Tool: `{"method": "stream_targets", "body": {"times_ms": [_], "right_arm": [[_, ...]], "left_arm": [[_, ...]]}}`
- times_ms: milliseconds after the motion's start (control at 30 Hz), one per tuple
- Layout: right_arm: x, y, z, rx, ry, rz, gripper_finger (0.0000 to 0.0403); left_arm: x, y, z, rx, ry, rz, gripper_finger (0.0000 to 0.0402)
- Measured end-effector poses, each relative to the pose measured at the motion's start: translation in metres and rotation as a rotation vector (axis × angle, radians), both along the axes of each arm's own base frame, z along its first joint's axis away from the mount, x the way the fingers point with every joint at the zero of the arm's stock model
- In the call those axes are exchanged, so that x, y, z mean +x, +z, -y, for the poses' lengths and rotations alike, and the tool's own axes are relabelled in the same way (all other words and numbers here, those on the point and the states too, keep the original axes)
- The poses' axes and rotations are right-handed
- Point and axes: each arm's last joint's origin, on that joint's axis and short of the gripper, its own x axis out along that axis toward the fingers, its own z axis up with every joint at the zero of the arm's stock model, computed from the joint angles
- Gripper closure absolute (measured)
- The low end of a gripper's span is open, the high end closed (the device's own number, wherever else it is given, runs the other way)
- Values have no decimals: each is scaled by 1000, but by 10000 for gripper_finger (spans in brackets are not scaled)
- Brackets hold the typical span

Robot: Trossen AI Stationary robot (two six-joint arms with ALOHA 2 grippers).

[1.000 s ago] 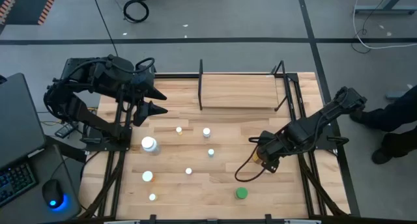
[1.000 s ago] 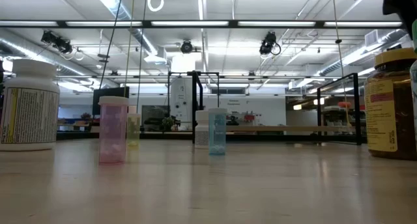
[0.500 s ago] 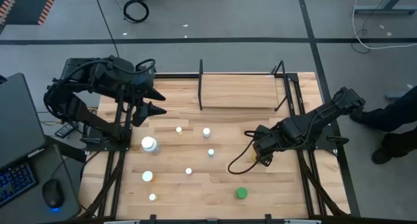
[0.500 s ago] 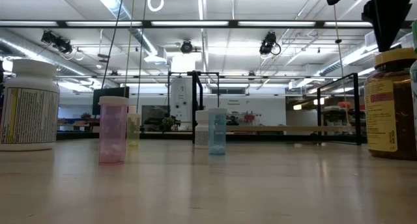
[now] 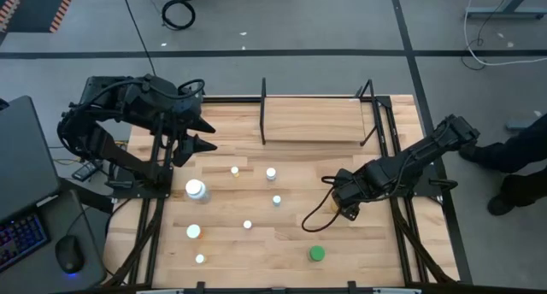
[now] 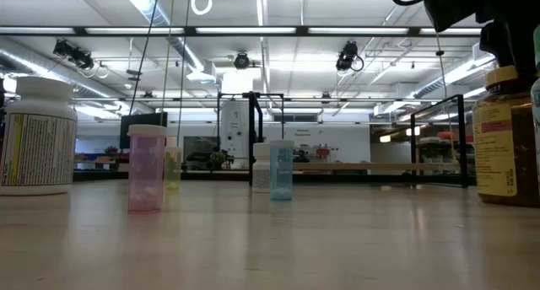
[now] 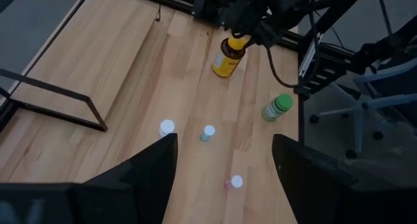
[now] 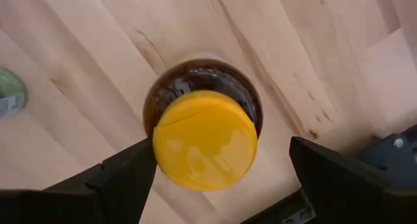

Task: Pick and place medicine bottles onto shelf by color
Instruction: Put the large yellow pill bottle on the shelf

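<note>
Directly under the right gripper (image 8: 208, 178) stands the dark bottle (image 8: 203, 129) with a yellow cap, upright on the table (image 5: 291, 238), fingers spread wide either side, nothing held. To grasp well, I judge it should drop straight down and close evenly below the cap, keeping the bottle vertical. Nearby sits the green bottle (image 5: 317, 254). Farther off, the shelf (image 5: 316, 121) looks bare. Beyond, the left gripper (image 5: 205, 133) waits, fingers apart, empty.
</note>
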Motion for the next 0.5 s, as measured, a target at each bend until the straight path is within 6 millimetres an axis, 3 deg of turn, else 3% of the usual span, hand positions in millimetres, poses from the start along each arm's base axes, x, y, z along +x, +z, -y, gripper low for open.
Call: {"method": "stream_targets", "body": {"times_ms": [300, 500], "right_arm": [[4, 0, -1, -9, 63, 52, 103], [1, -14, -2, 55, 71, 24, 147]], "left_arm": [[0, 0, -1, -2, 29, -6, 143], [-1, -1, -1, -6, 34, -17, 143]]}}
